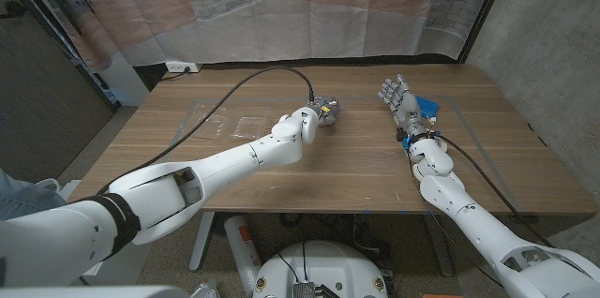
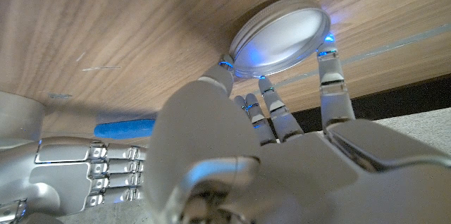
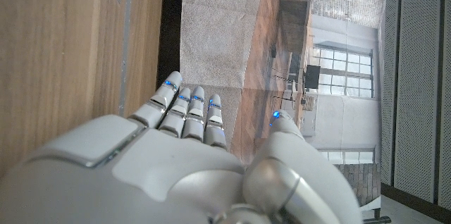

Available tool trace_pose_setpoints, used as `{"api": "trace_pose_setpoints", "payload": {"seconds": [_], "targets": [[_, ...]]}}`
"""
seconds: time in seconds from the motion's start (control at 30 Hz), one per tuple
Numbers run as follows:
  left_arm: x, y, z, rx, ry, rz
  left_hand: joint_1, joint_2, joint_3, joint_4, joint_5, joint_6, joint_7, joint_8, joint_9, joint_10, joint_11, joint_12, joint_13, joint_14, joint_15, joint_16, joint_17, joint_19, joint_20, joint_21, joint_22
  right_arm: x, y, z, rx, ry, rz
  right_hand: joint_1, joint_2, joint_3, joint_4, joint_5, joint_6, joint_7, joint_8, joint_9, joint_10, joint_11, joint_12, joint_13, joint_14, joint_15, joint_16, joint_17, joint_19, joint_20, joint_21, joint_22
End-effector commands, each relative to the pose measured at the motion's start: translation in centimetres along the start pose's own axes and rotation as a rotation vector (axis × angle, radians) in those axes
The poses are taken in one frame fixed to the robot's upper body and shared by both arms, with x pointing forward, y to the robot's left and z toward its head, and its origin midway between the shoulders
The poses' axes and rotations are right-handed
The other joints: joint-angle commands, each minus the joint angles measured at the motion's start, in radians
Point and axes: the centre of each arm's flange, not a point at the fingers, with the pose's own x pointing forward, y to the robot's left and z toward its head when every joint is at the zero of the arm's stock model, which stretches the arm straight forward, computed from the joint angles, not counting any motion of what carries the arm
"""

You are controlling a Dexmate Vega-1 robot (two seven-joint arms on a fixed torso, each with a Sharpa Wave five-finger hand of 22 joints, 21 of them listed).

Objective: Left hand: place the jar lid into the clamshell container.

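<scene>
- left arm [image 1: 187, 181] enters from the near left corner of the desk [image 1: 309, 186] and reaches diagonally toward the desk's middle.
- right arm [image 1: 469, 214] comes in from the near right corner; right robot hand [image 1: 401, 103] stands near the right side of the desk, fingers apart and pointing toward the far edge, holding nothing. right wrist view shows the same: right robot hand [image 3: 190, 160] with fingers [image 3: 190, 115] side by side, thumb set off, nothing between them.
- something blue [image 1: 428, 107] lies on the desk just beside the right robot hand, on its right-edge side; cannot tell what it is.
- left robot hand [image 1: 319, 115] sits over the middle of the desk, a little toward the far edge.
- left wrist view: left robot hand [image 2: 268, 160] has fingertips [image 2: 325, 55] touching the rim of the jar lid [image 2: 282, 35] on two sides; the lid is round, silver-rimmed, with a pale face. fingers clamped on the lid.
- whether the lid is touching the desk surface or just off it: cannot tell.
- clamshell container [image 1: 234, 125], clear plastic, lies on the desk toward the left of the left robot hand, apart from it; lid is not in it.
- a black cable [image 1: 239, 87] runs across the desk's far left part to the left robot hand.
</scene>
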Motion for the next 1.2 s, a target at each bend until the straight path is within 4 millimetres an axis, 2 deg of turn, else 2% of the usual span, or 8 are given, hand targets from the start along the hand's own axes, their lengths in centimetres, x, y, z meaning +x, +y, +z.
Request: {"api": "trace_pose_setpoints", "payload": {"seconds": [0.03, 0.53, 1.2], "targets": [[-0.7, 1.2, 0.0, -0.003, -0.002, 0.032, 0.010, -0.003, 0.035, -0.028, 0.003, 0.006, 0.000, -0.001, 0.002, 0.007, -0.001, 0.001, 0.005, 0.011, -0.021, 0.003, 0.005, 0.148, -0.151, -0.005, -0.003, -0.2, 0.3, 0.2, -0.002, -0.006, 0.001, 0.000, 0.010, 0.002, -0.004, -0.001, 0.005, 0.000, -0.001, 0.002, 0.012, 0.002, -0.002, 0.005, 0.012, -0.001, -0.002, 0.005, 0.010, -0.005, -0.003, 0.005], [-0.9, 1.7, 0.2, -0.001, -0.013, 0.047, 0.009, -0.004, 0.035, -0.021, 0.002, 0.008, 0.001, -0.002, 0.002, 0.011, 0.004, 0.001, 0.006, 0.012, -0.019, 0.001, 0.012, 0.148, -0.150, -0.007, -0.002, -0.6, 0.1, 0.6, -0.006, -0.014, -0.007, 0.000, 0.011, 0.002, -0.006, -0.001, 0.006, 0.001, -0.001, 0.002, 0.012, 0.001, -0.003, 0.005, 0.012, -0.001, -0.003, 0.006, 0.013, -0.004, -0.008, 0.005], [-2.3, 2.9, 0.0, 0.000, -0.002, 0.080, 0.001, -0.007, 0.033, -0.012, 0.001, 0.015, -0.004, -0.003, 0.004, 0.017, -0.004, -0.001, 0.007, 0.021, -0.019, 0.000, 0.020, 0.145, -0.148, -0.011, -0.002, -0.8, 0.1, 0.9, -0.007, -0.018, -0.003, -0.001, 0.012, 0.001, -0.007, -0.001, 0.006, 0.001, -0.001, 0.002, 0.015, 0.002, -0.003, 0.005, 0.016, -0.003, -0.003, 0.006, 0.016, -0.003, -0.015, 0.005]]}}
